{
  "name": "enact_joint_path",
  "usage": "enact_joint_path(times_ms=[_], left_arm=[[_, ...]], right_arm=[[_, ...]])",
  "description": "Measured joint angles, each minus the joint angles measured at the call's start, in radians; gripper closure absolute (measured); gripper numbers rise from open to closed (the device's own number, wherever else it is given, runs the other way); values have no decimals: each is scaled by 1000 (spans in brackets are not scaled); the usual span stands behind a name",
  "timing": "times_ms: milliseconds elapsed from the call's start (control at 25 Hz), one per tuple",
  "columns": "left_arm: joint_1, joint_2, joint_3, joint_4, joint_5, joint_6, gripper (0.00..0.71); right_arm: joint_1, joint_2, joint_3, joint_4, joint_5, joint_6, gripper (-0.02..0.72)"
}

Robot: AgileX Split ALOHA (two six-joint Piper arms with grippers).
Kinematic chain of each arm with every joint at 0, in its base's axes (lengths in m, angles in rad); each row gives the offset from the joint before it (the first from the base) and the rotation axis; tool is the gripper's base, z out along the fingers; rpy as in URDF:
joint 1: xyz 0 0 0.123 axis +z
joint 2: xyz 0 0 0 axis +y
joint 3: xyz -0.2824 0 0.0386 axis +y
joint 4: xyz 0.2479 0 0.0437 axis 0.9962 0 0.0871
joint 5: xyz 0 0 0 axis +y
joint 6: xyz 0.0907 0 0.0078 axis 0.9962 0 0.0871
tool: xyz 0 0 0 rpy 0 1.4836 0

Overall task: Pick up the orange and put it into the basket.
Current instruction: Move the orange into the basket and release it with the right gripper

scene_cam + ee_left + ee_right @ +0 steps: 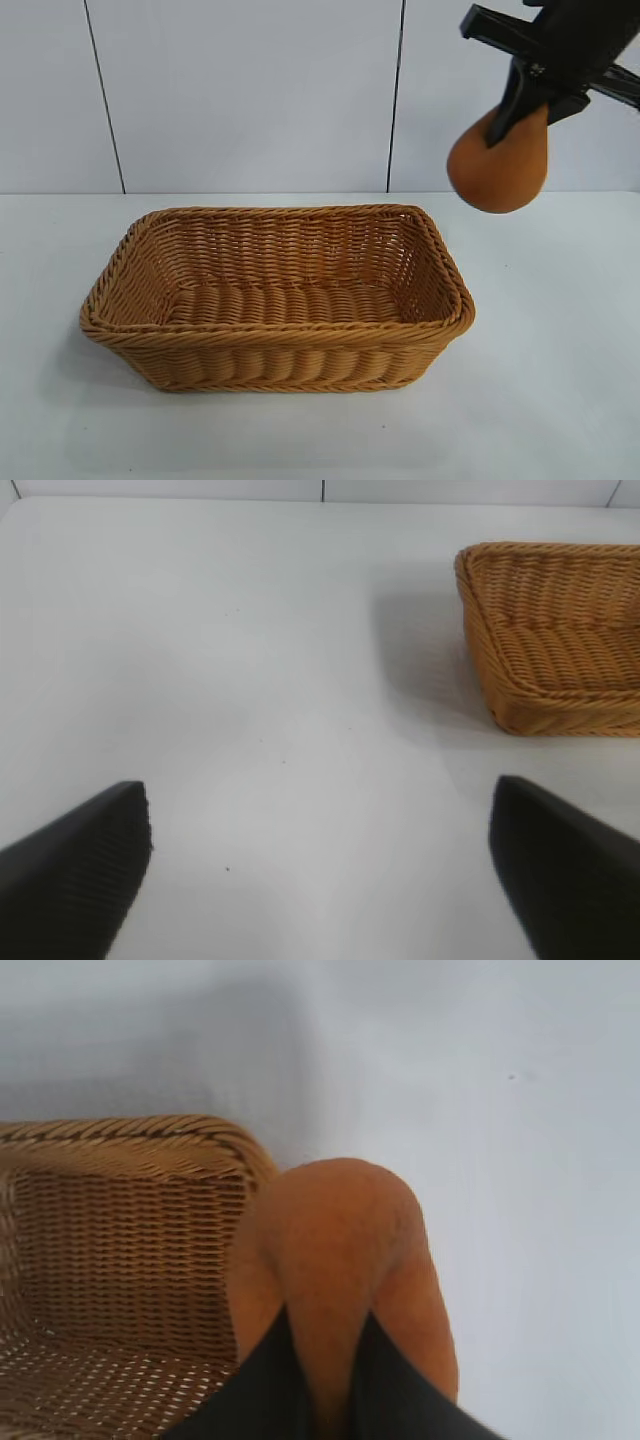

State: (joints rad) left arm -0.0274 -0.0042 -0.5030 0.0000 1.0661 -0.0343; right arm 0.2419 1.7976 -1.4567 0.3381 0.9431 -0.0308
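Table [560, 380] white, w/ basket [280, 300]; tiled wall [250, 90] behind. Right hand [520, 112] grips orange [497, 165]; left hand [320, 870] spread.

Exterior cam looks out from the robot's own side, tilted down, backed by the wall panels [250, 90]; basket [280, 300] mid-frame, table [560, 400] around it. Left wrist cam sits high over the table, looking forward between the left gripper [320, 865] fingers; basket corner [560, 640] at its edge. Right wrist cam is high, looking steeply down, close on the orange [340, 1260]. All three share the basket [120, 1260].
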Motion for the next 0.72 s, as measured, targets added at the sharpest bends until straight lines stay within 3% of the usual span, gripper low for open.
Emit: enact_joint_path(times_ms=[360, 560, 720], left_arm=[[0, 0, 0, 0, 0, 0, 59], [0, 0, 0, 0, 0, 0, 59], [0, 0, 0, 0, -1, 0, 59]], right_arm=[[311, 29, 0, 9, -174, 68, 703], [389, 118, 0, 9, -291, 110, 703], [399, 210, 0, 9, -335, 116, 703]])
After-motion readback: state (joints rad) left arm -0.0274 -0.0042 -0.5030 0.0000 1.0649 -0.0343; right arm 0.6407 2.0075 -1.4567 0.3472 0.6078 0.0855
